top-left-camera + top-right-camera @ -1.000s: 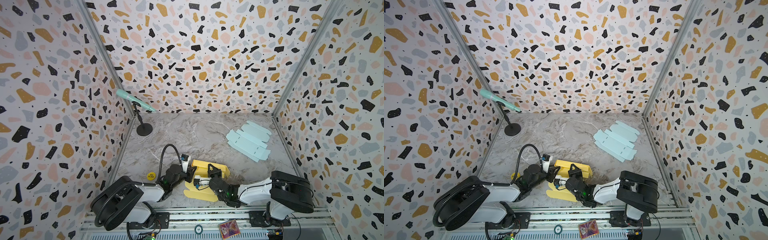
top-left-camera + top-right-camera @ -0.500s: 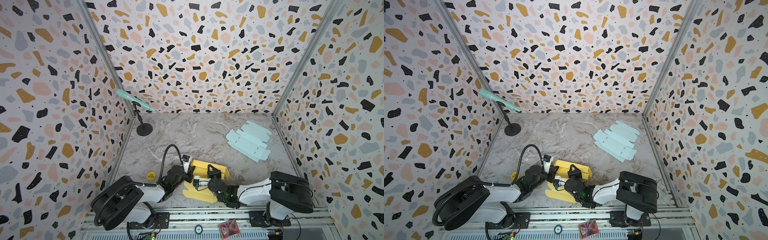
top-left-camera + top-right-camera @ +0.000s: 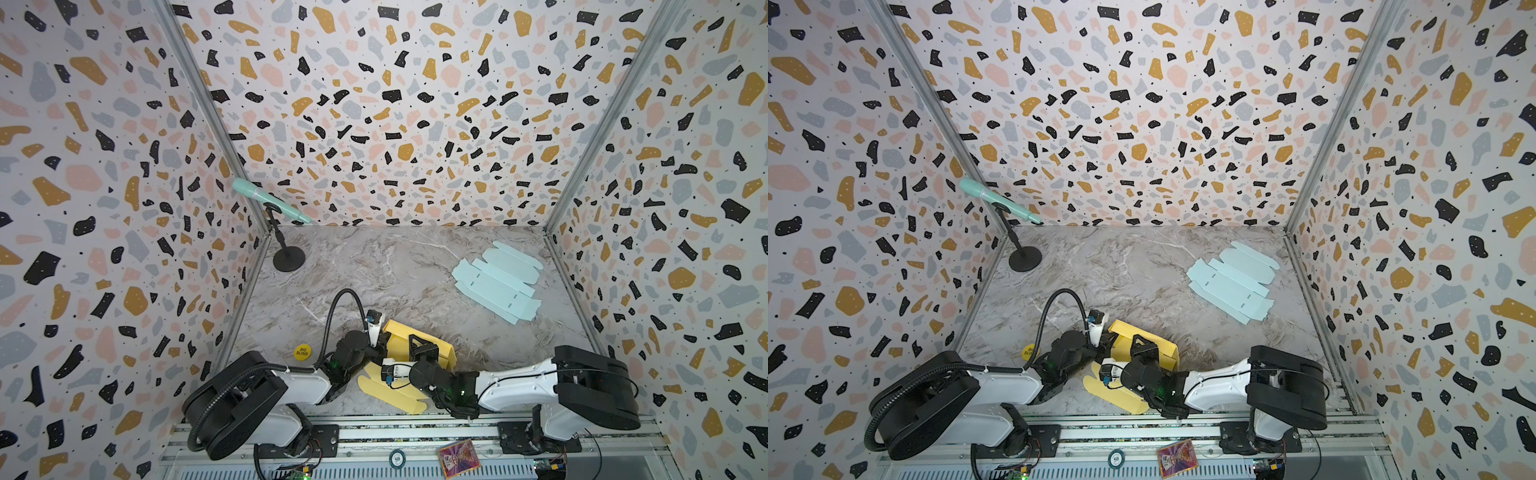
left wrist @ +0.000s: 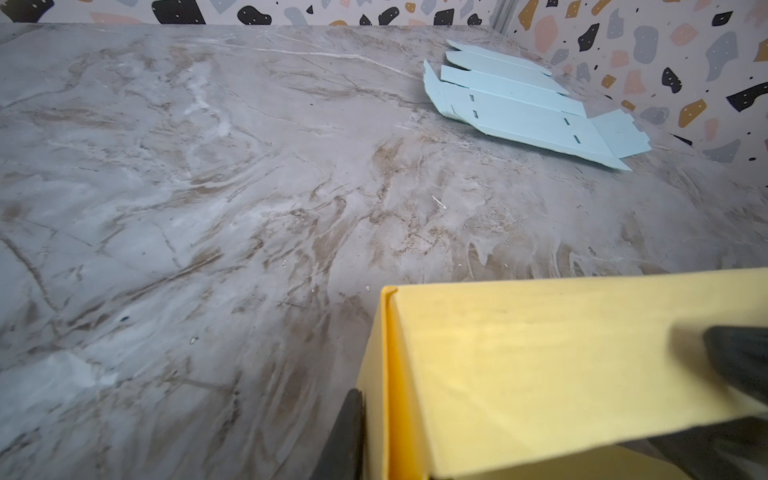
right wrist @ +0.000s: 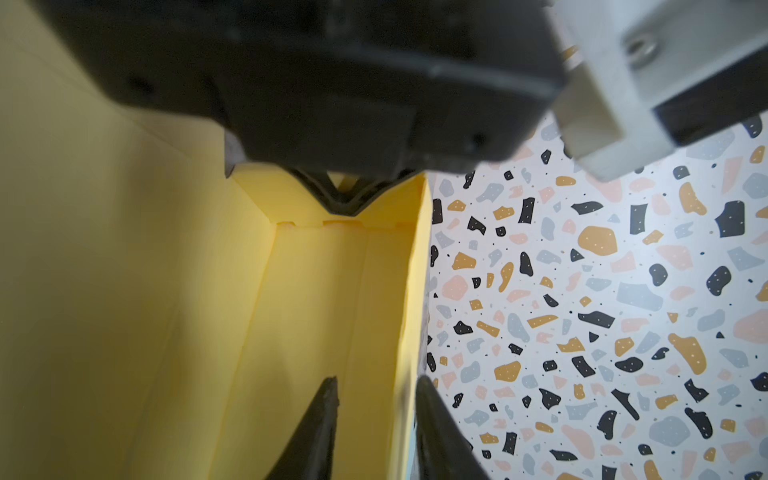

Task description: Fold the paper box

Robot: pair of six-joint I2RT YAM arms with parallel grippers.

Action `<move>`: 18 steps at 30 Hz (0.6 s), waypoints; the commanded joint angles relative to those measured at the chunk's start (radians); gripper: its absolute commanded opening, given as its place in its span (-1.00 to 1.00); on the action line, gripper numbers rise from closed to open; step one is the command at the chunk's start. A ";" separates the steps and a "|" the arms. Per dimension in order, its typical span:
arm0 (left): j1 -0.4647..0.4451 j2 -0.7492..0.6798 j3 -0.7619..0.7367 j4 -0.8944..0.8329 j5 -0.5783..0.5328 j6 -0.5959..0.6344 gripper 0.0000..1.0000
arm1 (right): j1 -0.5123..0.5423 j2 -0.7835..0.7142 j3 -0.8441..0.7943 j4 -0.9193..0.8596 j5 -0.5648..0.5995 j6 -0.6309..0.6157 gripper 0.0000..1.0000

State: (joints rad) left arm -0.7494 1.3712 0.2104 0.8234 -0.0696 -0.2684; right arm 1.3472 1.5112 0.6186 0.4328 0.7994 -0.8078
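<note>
Paper box, yellow, is at the front middle of the marble table in both top views; it is half raised, with one long flap lying flat toward the near edge. The left gripper is at its left end and the right gripper reaches over it from the front, so the box sits right between the two; from up here I cannot read either grip. Well apart, at the back right, a pale blue blank lies flat. A mint microphone on its stand fills the back left corner; a round yellow chip lies near the left arm.

Over to the left wrist view: a yellow corner of the box fills the near part. Of the left gripper's fingers, one stands just outside the end wall and the other is hidden behind the card; whether they pinch the card or merely bracket it, I cannot tell. The blue blank lies far across the bare marble.

And the right wrist view: we look along the inside of the box. The right gripper has its fingers parted, one inside, one outside against a side wall, with clear daylight on the inner side; released, gripping nothing. At the far end the left gripper looms, blurred, over the end wall.
</note>
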 commanded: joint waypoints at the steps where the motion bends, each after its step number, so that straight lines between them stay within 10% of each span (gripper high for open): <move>1: -0.006 -0.005 0.029 0.041 -0.004 0.021 -0.63 | 0.011 -0.104 0.051 -0.151 -0.090 0.262 -0.11; 11: -0.015 -0.005 0.034 0.038 -0.006 0.026 -0.64 | 0.077 -0.266 0.149 -0.289 -0.327 0.714 0.22; 18: -0.024 -0.028 0.029 0.019 -0.021 0.030 -0.64 | -0.293 -0.349 0.217 -0.360 -0.774 0.958 0.24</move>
State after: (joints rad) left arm -0.7670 1.3651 0.2199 0.8219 -0.0723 -0.2520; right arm 1.1824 1.1973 0.7910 0.1345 0.2646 -0.0216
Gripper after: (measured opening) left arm 0.179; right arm 0.620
